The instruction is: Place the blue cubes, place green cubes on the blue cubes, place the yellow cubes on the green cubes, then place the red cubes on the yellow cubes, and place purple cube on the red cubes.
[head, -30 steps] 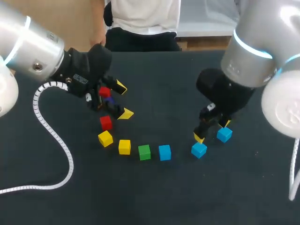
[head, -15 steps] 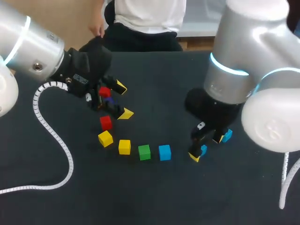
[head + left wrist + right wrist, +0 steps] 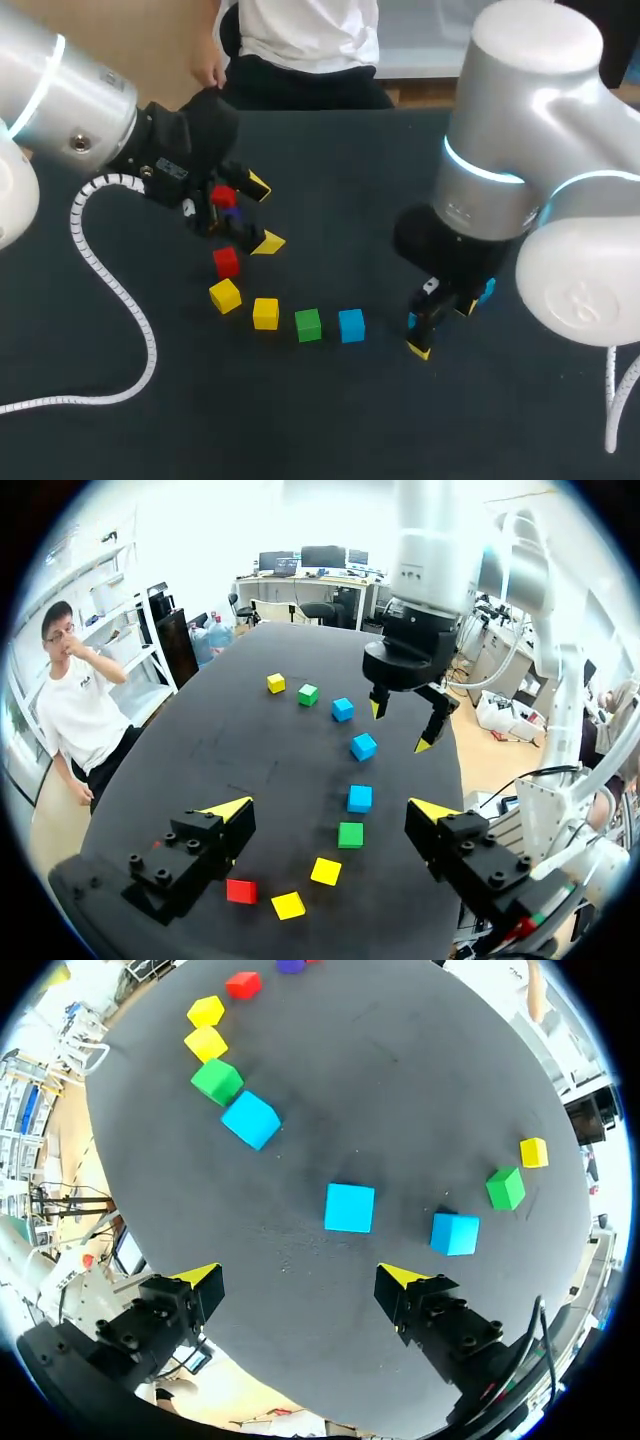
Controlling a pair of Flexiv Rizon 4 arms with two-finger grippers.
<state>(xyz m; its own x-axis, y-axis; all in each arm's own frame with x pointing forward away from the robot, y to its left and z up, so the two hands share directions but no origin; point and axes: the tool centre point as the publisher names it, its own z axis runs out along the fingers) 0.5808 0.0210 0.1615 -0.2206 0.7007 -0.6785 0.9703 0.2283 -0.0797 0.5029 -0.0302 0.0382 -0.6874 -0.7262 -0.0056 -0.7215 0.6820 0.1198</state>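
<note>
Right gripper (image 3: 300, 1278) is being held over the black table (image 3: 330, 160), fingers spread, nothing grasped. A small light-blue cube (image 3: 350, 1207) is lying just ahead, untouched, with a second light-blue cube (image 3: 455, 1233) beside it. Left gripper (image 3: 330, 808) is being held released and empty, near a small red cube (image 3: 240, 890) and a green cube (image 3: 350, 834).

My right arm (image 3: 520, 180) has swung in from the side toward the table's middle. It carried my right gripper (image 3: 442, 328) nearer to me and a little left, from beside the two blue cubes to over them. From above, the arm now hides most of both: only slivers of the farther blue cube (image 3: 487, 290) and the nearer blue cube (image 3: 412, 320) show.
</note>
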